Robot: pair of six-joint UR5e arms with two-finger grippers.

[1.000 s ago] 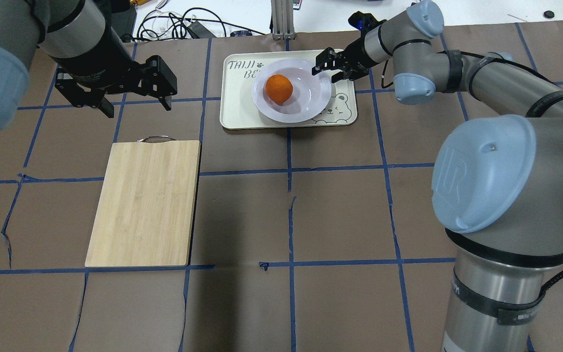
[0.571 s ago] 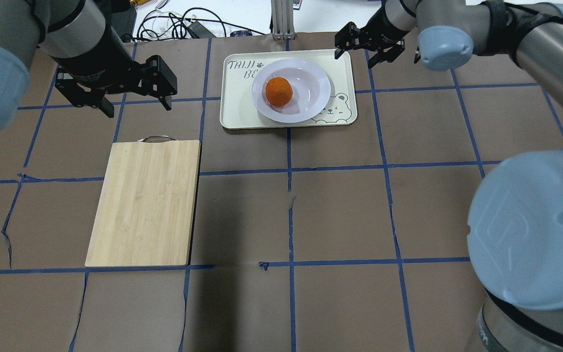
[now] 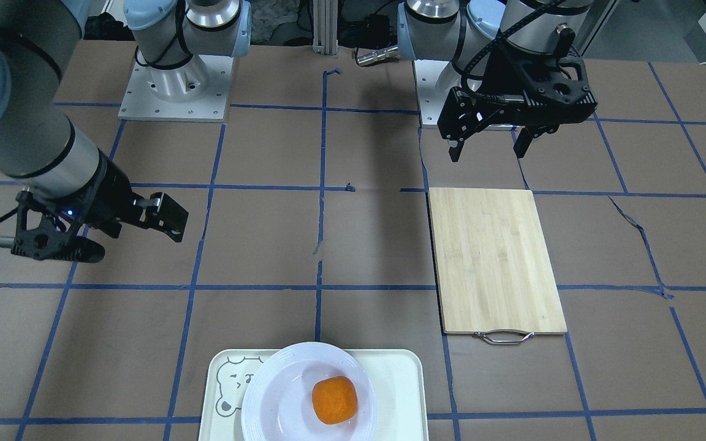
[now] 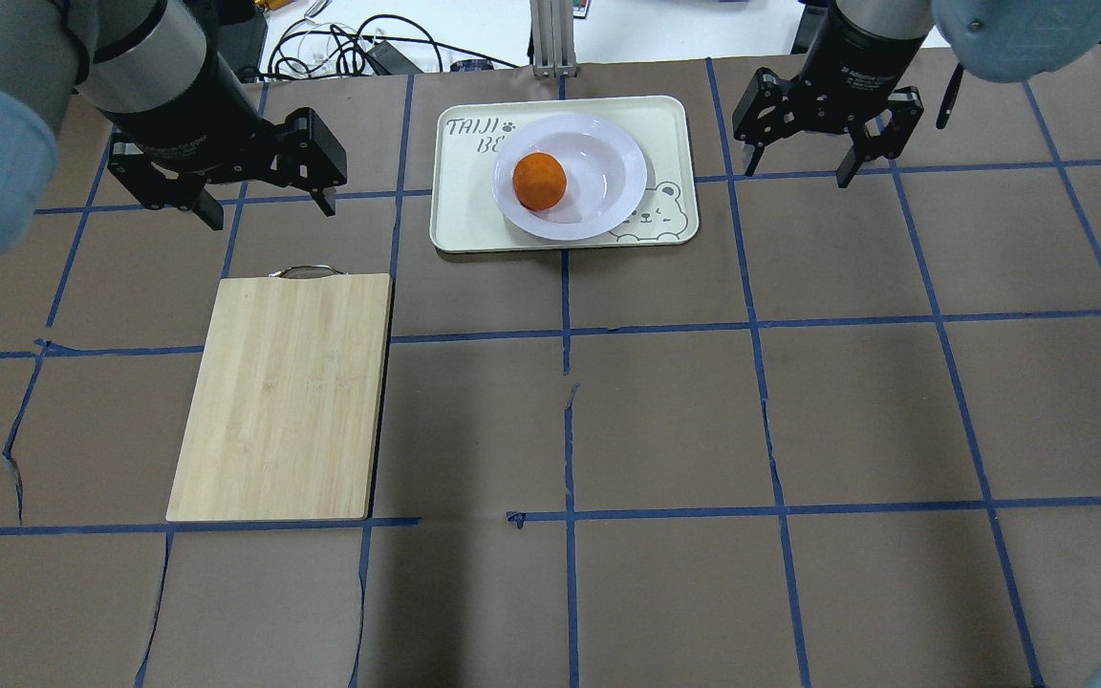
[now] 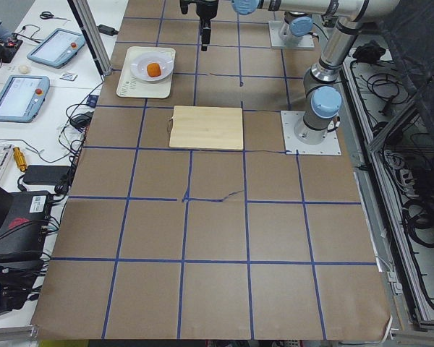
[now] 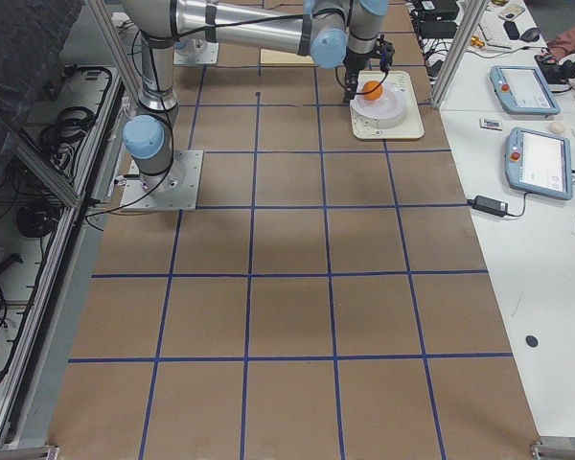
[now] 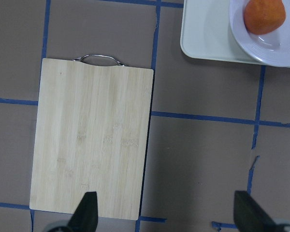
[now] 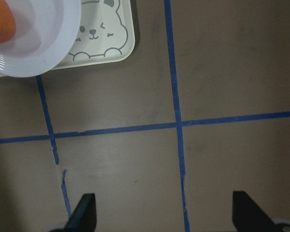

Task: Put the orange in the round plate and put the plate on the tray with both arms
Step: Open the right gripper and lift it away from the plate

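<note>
The robot has two arms. The left arm (image 4: 163, 81) reaches forward, and its end turns down. The left gripper (image 4: 271, 212) points down. Its two black fingers (image 7: 88, 211) are spread wide apart. The right arm (image 4: 871, 43) reaches forward too, on the other side. The right gripper (image 4: 796, 175) also points straight down. Its fingers (image 8: 84, 212) are spread wide as well. Both grippers hang up in the air. They are well apart from each other. Each wrist camera shows only the two finger tips, low in the corners.
</note>
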